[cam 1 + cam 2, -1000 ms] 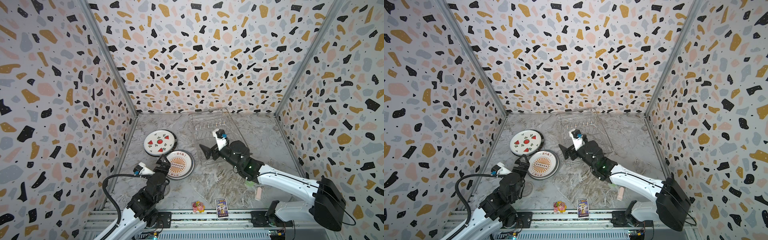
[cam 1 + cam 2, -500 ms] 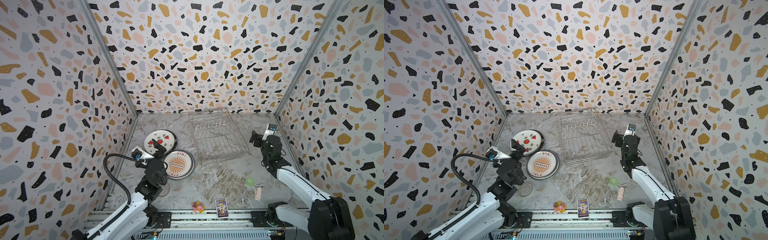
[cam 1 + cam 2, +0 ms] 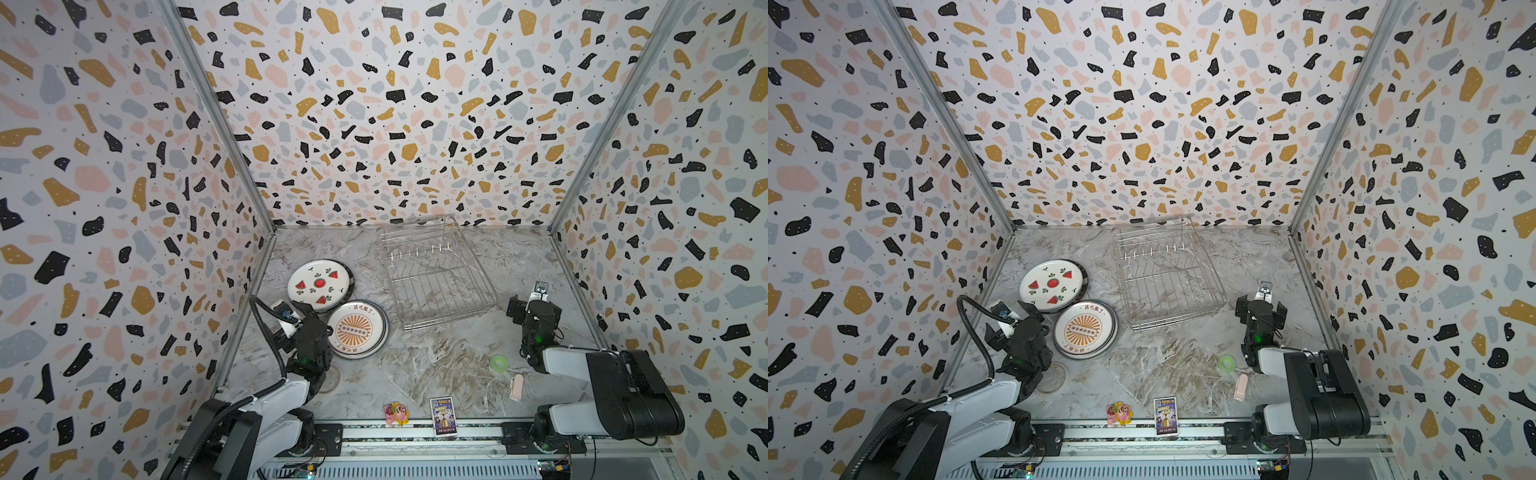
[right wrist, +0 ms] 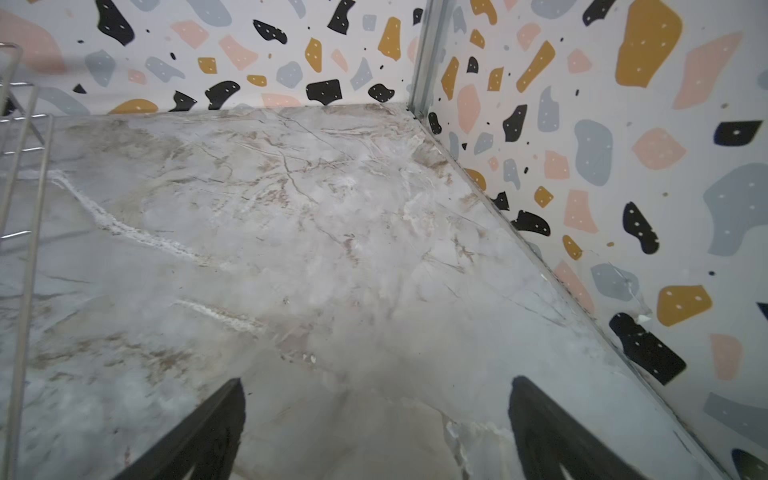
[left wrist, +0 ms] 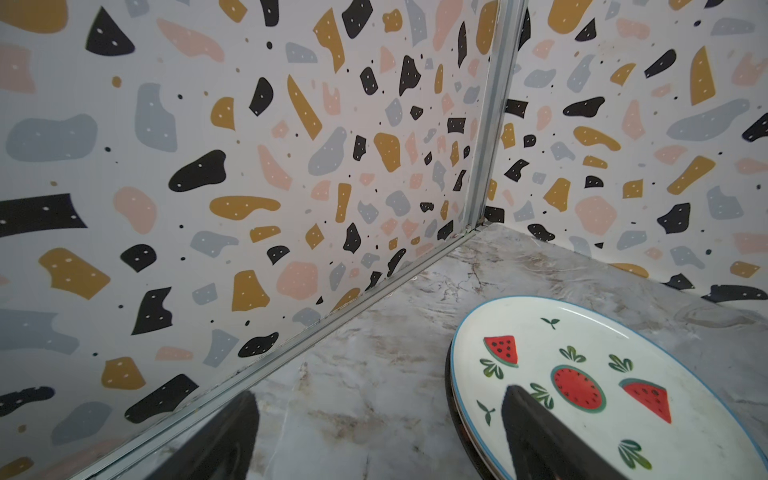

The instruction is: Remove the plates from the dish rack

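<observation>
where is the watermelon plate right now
In both top views the watermelon plate lies on the left, just behind the sunburst plate and left of the dish rack.

Little can be read here. The orange sunburst plate (image 3: 358,330) carries red Chinese characters on its cream rim: a short row of about four at the far edge and another at the near edge. Both are too small to make out for certain. The dark band across its centre holds a row of pale marks, also illegible. The small purple card (image 3: 443,415) at the front rail bears yellow lettering, too blurred to read.
</observation>
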